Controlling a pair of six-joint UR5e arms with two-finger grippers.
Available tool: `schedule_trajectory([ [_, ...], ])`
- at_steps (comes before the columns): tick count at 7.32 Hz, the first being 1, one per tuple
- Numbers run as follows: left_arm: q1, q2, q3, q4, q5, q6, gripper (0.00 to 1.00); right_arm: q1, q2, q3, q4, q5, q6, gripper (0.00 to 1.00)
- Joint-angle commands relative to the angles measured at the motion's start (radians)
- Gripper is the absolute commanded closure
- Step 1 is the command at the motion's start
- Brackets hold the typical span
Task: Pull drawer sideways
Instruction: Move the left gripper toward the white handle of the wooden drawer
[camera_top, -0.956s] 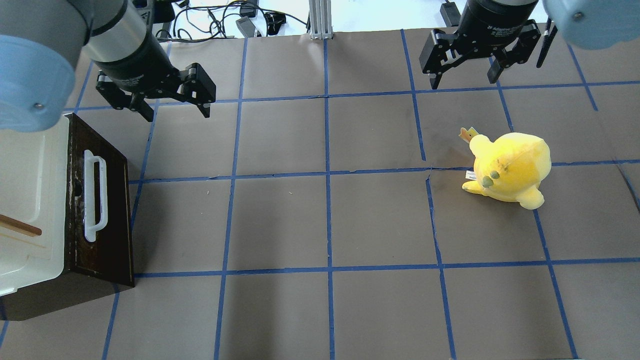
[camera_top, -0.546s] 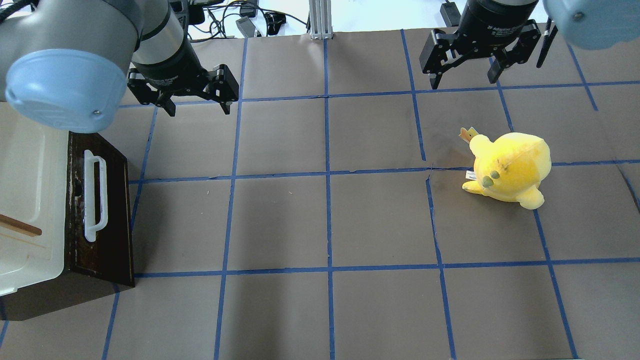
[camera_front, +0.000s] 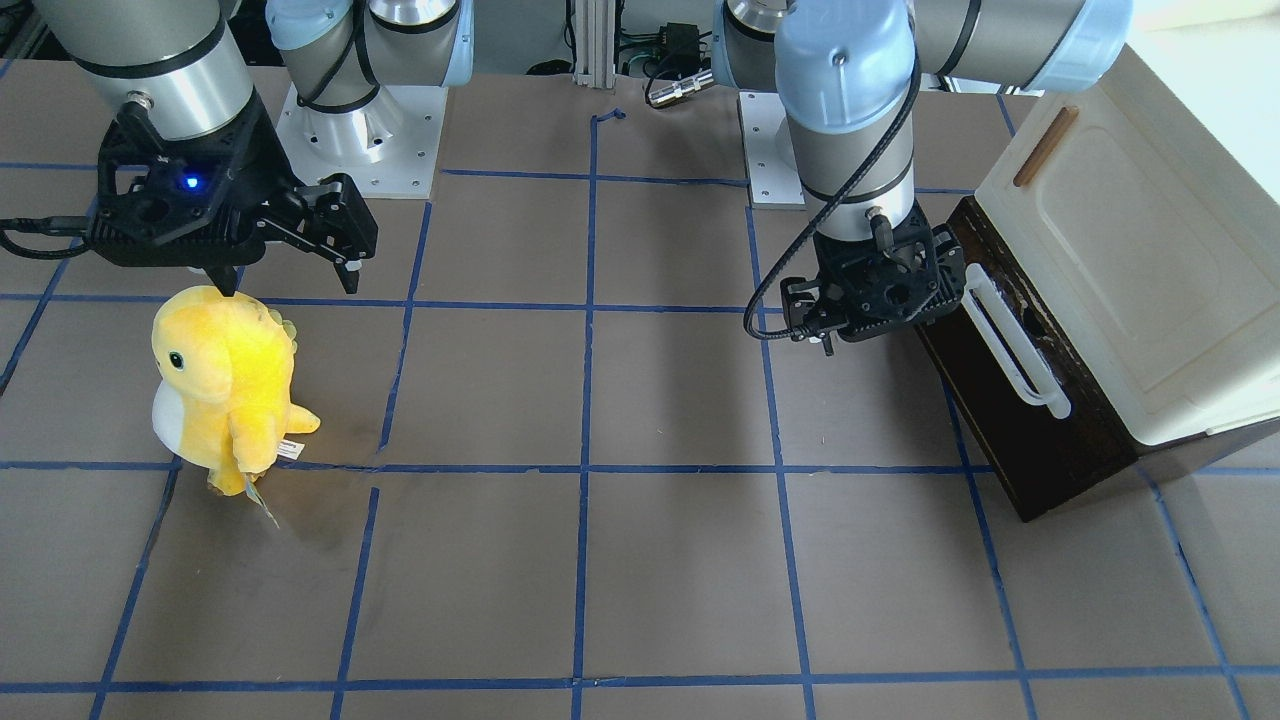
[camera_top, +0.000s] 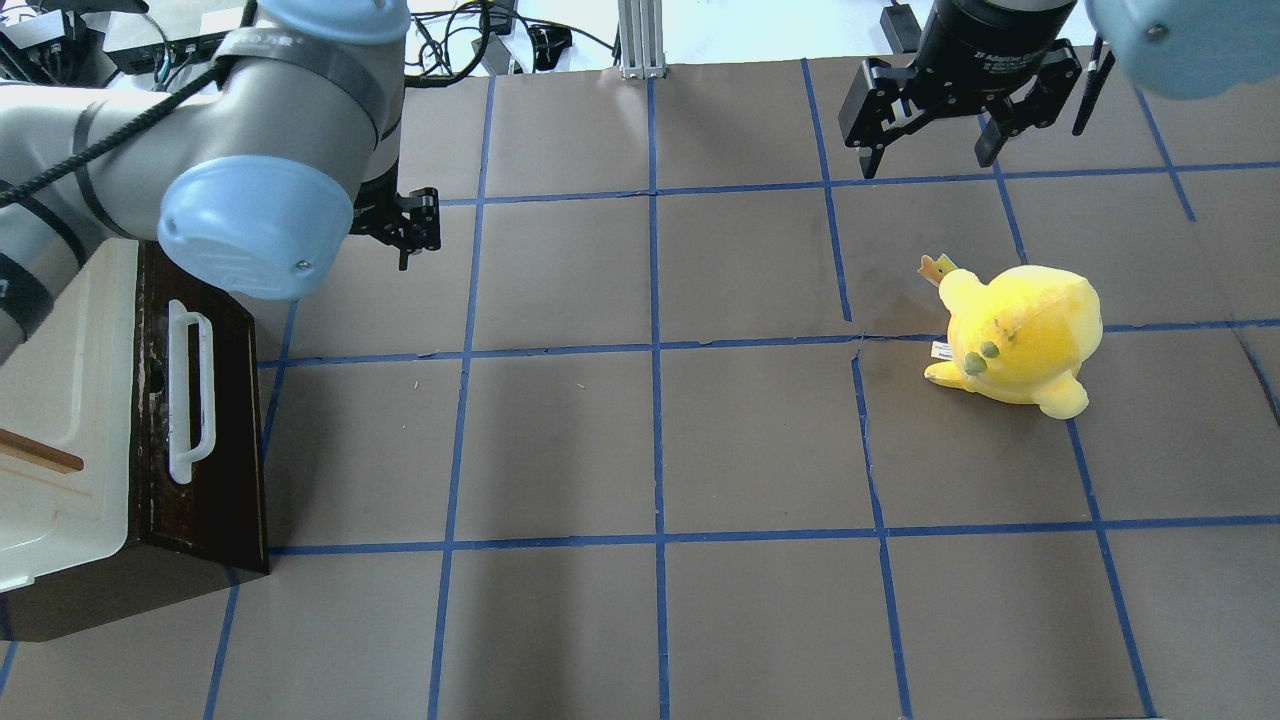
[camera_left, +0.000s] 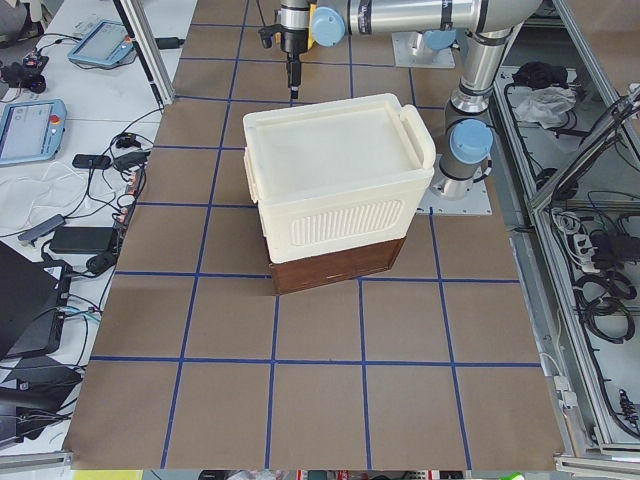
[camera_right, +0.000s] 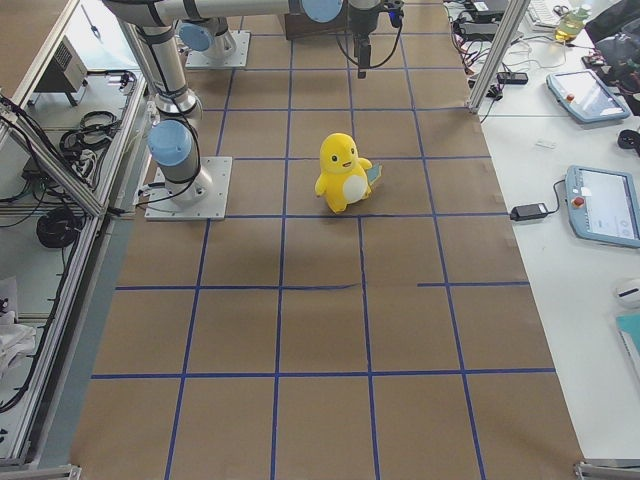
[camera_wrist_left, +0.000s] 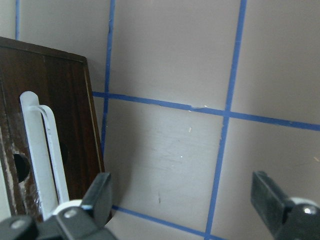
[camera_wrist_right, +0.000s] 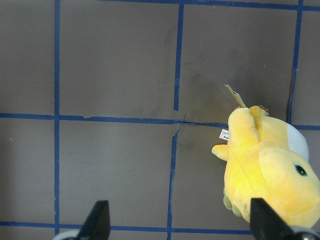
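The drawer (camera_top: 215, 420) is a dark brown wooden front with a long white bar handle (camera_top: 190, 392) under a cream cabinet at the table's left edge. None of its pale inside shows. It also shows in the front view (camera_front: 1010, 420) and the left wrist view (camera_wrist_left: 55, 125). My left gripper (camera_front: 868, 312) is open and empty, hovering well above and to the right of the handle (camera_wrist_left: 42, 155) without touching it. My arm mostly hides it from overhead (camera_top: 408, 225). My right gripper (camera_top: 930, 150) is open and empty at the far right.
The cream cabinet (camera_top: 60, 380) sits on top of the drawer and has a small wooden handle (camera_top: 40, 452). A yellow plush toy (camera_top: 1020, 335) stands on the right half of the table, just in front of the right gripper. Blue tape lines grid the brown table.
My left arm has swung round. Its gripper moved right, then turned and came down a little, still well above the drawer handle. The right arm, the drawer and the plush have not moved.
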Motion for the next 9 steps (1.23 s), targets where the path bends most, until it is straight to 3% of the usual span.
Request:
schedule_trajectory([
  [1,-0.002,-0.047,-0.071,0.022,0.206,-0.016,0.00,0.000,0.000,0.000,0.000,0.000,0.000,0.00],
  [4,0.011,-0.123,-0.111,0.021,0.404,-0.021,0.00,0.000,0.000,0.000,0.000,0.000,-0.002,0.00],
  [5,0.030,-0.159,-0.120,0.023,0.432,-0.019,0.00,0.000,0.000,0.000,0.000,0.000,0.000,0.00],
  [6,0.052,-0.195,-0.125,0.007,0.567,-0.016,0.00,0.000,0.000,0.000,0.000,0.000,0.000,0.00],
  [7,0.093,-0.202,-0.132,-0.016,0.630,-0.021,0.00,0.000,0.000,0.000,0.000,0.000,0.000,0.00],
  [9,0.115,-0.208,-0.128,-0.117,0.629,-0.019,0.00,0.000,0.000,0.000,0.000,0.000,0.000,0.00],
])
